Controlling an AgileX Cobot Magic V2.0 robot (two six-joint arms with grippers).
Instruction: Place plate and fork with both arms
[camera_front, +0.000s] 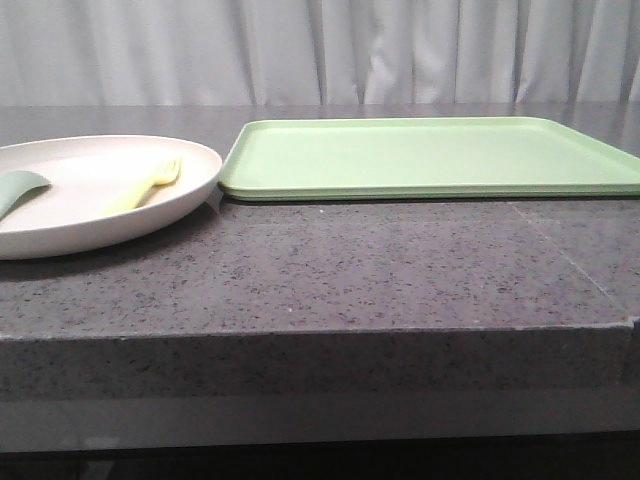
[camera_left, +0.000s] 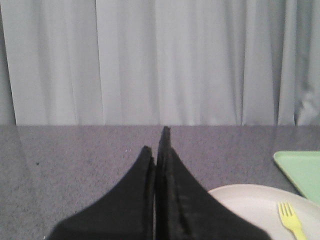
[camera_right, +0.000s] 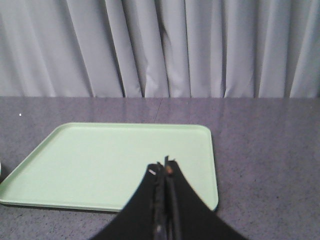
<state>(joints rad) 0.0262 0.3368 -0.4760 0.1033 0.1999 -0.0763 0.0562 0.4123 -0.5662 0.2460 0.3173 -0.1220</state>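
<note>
Plate (camera_front: 70, 215) sits at the counter's (camera_front: 350, 270) left, fork (camera_front: 145, 187) lying inside it, tray (camera_front: 430, 155) just right. I note both arms' fingers (camera_left: 159, 150) (camera_right: 165, 172) closed, empty.

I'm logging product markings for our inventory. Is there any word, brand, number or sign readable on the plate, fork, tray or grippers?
None. No text shows on the plate, fork, tray, the blue-green utensil, the left gripper or the right gripper in any view.
</note>
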